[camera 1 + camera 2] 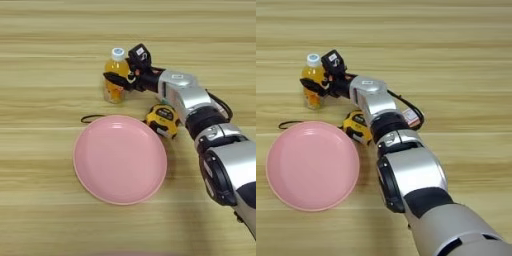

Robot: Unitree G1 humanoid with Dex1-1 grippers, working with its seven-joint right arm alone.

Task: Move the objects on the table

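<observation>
- Right gripper (121,70) has its black fingers clamped around the juice bottle (115,80), mid-body, at 12 o'clock of the pink plate (120,158).
- Bottle likely light, smooth, rigid plastic; could slip or tip, so a mid-body hold suits it.
- Tape measure (163,119) touches the plate rim at 2 o'clock; strap trails left.
- Right eye view alone shows a red-white packet (412,117) behind the forearm.
</observation>
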